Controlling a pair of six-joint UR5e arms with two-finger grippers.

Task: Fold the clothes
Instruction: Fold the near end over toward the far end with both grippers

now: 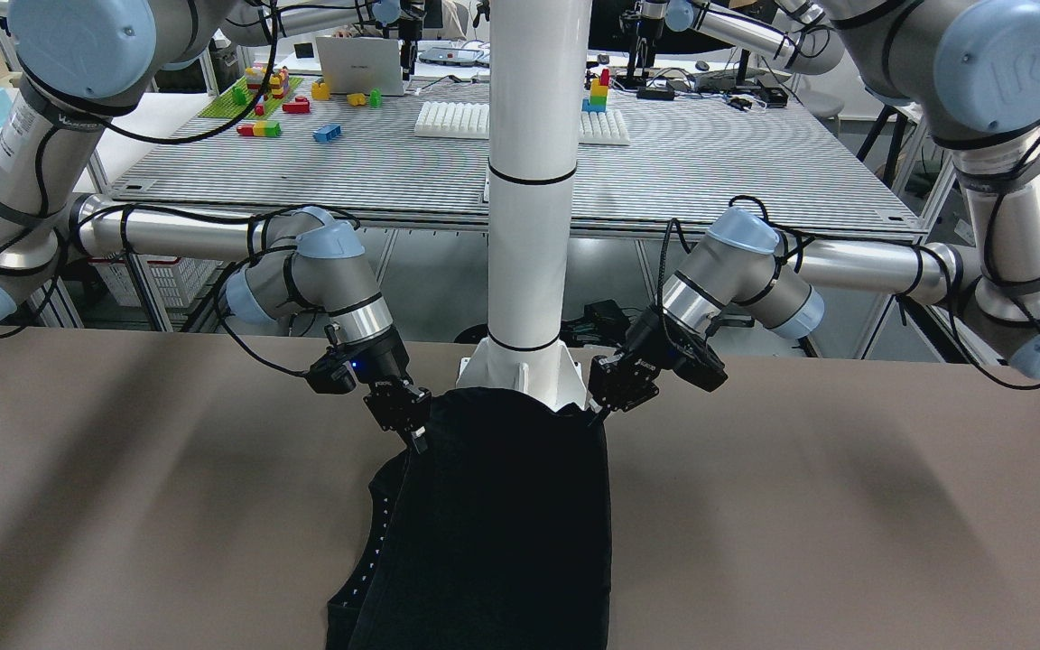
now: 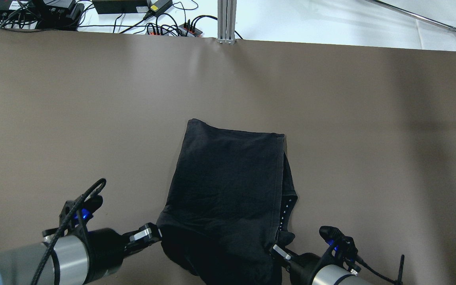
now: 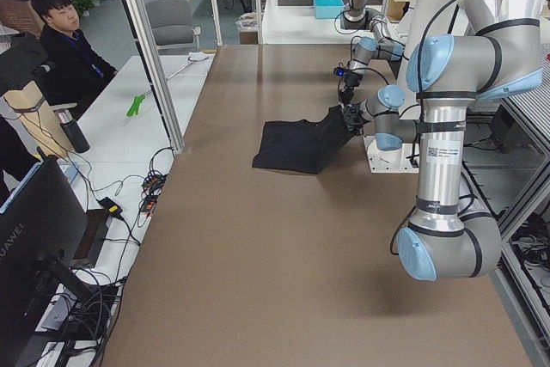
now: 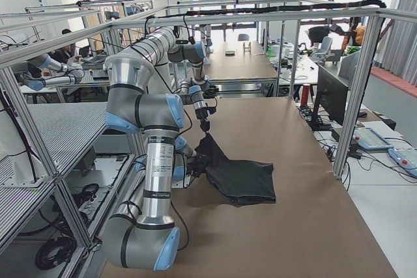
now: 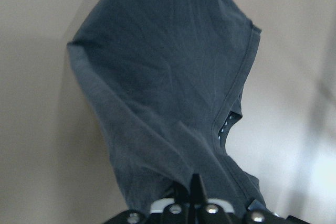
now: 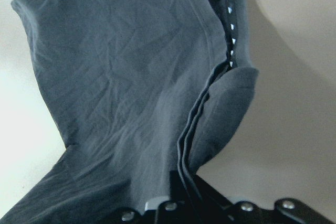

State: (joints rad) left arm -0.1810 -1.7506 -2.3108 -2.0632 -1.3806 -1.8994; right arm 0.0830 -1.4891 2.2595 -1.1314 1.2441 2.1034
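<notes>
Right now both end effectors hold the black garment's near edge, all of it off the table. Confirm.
Wrong: the black garment's far part lies on the table (exterior right view); the left end effector and right end effector hold its near edge.

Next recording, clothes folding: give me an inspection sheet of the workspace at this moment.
Surface: brown table cover, smooth.
Job's things: black garment, layered, far end on the table, near edge lifted; white dotted trim along its right side.
Clutter: nothing seen on the surface.
End effectors: left end effector shut on the garment's near left corner; right end effector shut on its near right corner.
Cables: power strips and leads beyond the far edge; wrist cable looped at the left arm.
Surroundings: seated person beside the table; toy bricks on the bench behind the robot.
</notes>
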